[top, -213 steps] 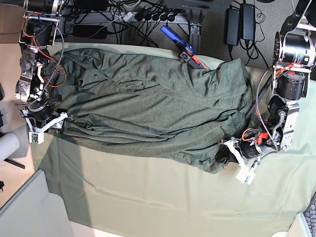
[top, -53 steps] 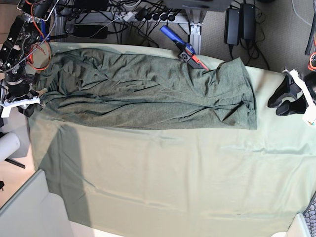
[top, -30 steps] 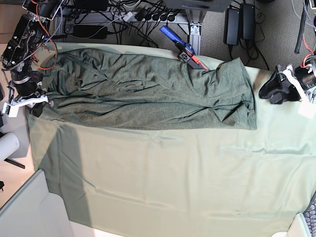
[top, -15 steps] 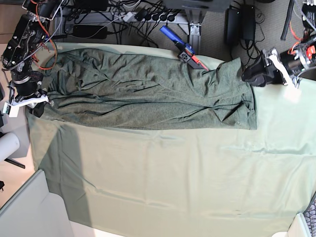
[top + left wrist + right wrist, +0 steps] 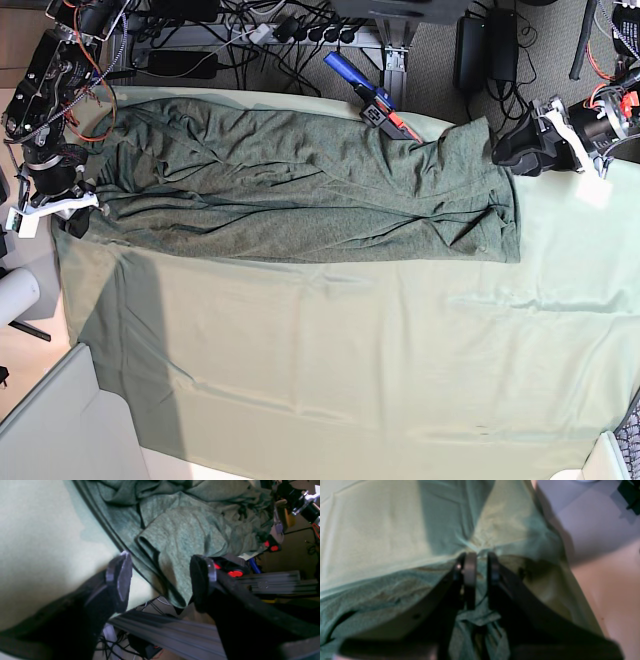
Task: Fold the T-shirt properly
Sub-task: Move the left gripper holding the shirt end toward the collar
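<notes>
Dark olive cloth [image 5: 330, 360]: T-shirt [image 5: 300, 185] corner between left gripper [image 5: 160, 580] pads.

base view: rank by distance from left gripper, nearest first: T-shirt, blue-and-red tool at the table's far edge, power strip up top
From the left gripper, on this view's right:
1. T-shirt: its corner lies right at the gripper.
2. Blue-and-red tool: top centre, on the far edge.
3. Power strip: further up and left, off the table.

T-shirt [image 5: 300, 195]: dark olive heathered knit, wrinkled, folded into long band across far table edge, lying flat.
</notes>
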Robot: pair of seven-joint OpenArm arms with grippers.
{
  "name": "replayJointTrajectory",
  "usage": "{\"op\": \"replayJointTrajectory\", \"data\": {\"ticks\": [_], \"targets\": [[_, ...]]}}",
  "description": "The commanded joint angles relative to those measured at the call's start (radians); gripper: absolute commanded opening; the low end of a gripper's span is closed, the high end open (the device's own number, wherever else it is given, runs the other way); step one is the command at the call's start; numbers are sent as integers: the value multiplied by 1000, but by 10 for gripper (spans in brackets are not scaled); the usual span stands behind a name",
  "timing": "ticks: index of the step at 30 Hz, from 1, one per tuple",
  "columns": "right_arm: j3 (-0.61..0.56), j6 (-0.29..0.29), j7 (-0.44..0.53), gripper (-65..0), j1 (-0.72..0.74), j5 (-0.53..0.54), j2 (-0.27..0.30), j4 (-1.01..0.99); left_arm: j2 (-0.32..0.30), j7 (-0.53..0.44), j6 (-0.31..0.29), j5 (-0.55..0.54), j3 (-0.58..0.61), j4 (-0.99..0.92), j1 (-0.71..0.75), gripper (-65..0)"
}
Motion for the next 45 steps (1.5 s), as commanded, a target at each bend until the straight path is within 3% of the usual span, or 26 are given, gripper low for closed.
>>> {"op": "replayJointTrajectory", "data": {"ticks": [1,18,24,39,45], "targets": [[6,10,20,-562,11,11,25,17,-5,-25,-10,-13,-5,15,-2,-253],[6,10,19,-562,11,12,25,17,95,-89,-3,104,-5,15,-11,-253],[6,10,19,-562,11,19,26,17,164,-141,94,217,-5,15,-41,-253],[6,10,19,-562,11,20,25,17,260,-164,98,243,18,14,-69,-253],[6,10,8,-562,11,19,25,17,299,-185,182,321,24,14,-119,-253]]}}
